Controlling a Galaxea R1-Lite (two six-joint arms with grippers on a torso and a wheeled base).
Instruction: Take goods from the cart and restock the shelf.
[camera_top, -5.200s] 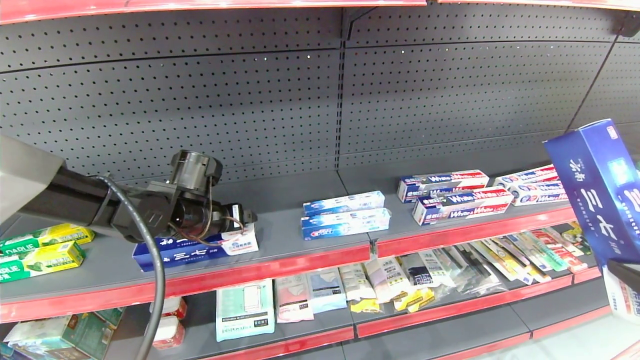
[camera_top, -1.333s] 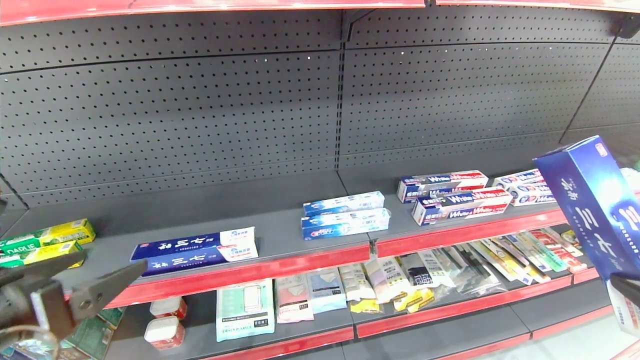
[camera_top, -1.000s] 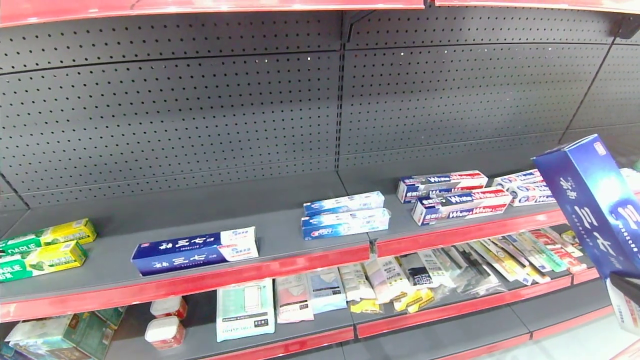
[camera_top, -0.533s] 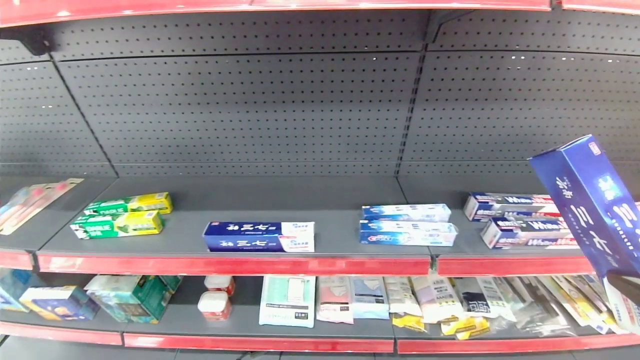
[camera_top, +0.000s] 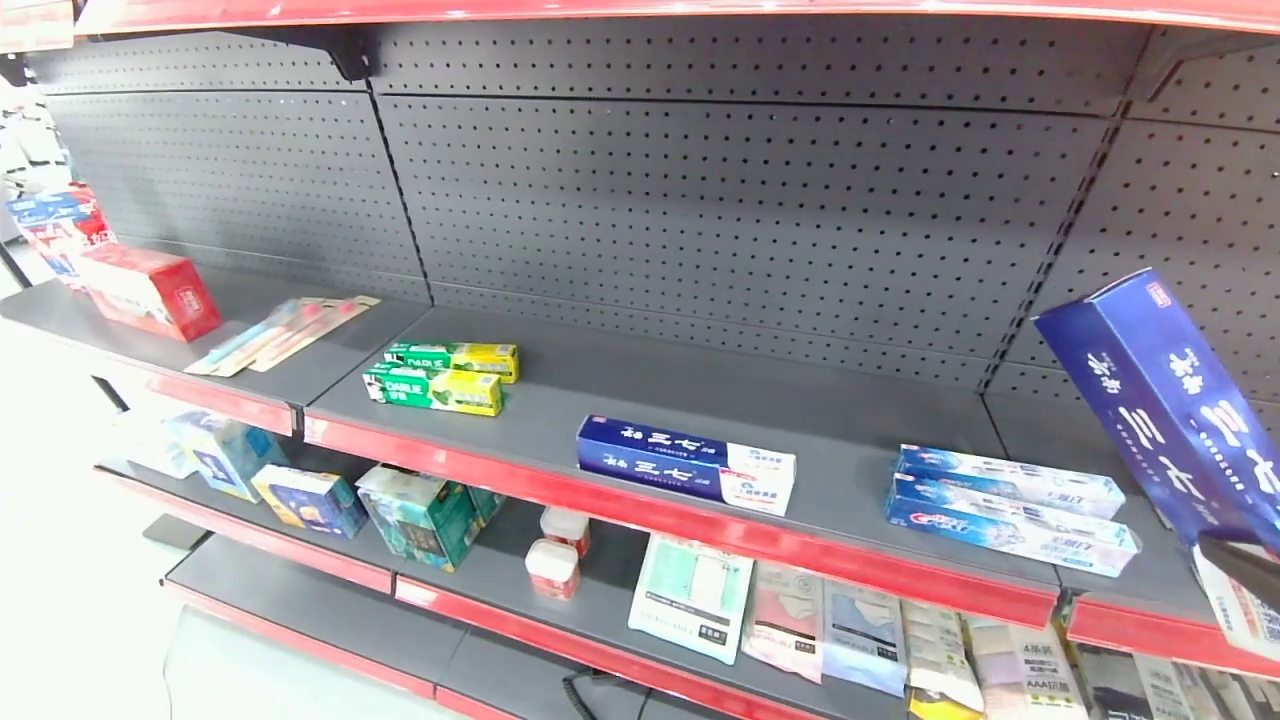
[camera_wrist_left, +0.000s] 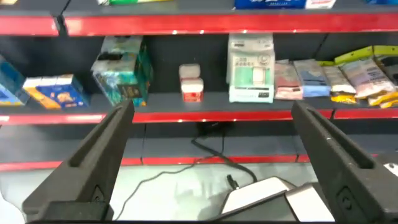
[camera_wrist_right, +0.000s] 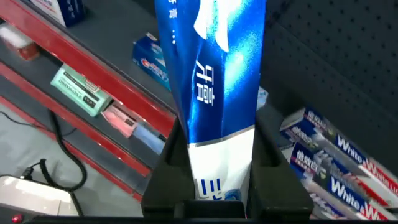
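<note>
My right gripper (camera_wrist_right: 214, 171) is shut on a tall blue toothpaste box (camera_wrist_right: 211, 74), gripping its white lower end and holding it upright. In the head view this box (camera_top: 1170, 400) leans at the far right, in front of the grey shelf (camera_top: 700, 370) with the red front edge. A matching blue box (camera_top: 685, 465) lies flat near the middle of that shelf. My left gripper (camera_wrist_left: 211, 155) is open with nothing between its fingers. It is held high, facing the lower shelves.
On the same shelf lie two green-yellow boxes (camera_top: 440, 375), two blue-white boxes (camera_top: 1010, 500), toothbrush packs (camera_top: 280, 330) and a red box (camera_top: 150, 290). Bare board separates the groups. Lower shelves hold cartons (camera_wrist_left: 121, 78), small jars (camera_wrist_left: 191, 81) and packets (camera_wrist_left: 250, 68). A cable (camera_wrist_left: 211, 158) lies on the floor.
The head camera has swung left, so the shelf has slid right in the picture. My left arm left the blue box on the shelf and moved out of the head view. The right box stays held.
</note>
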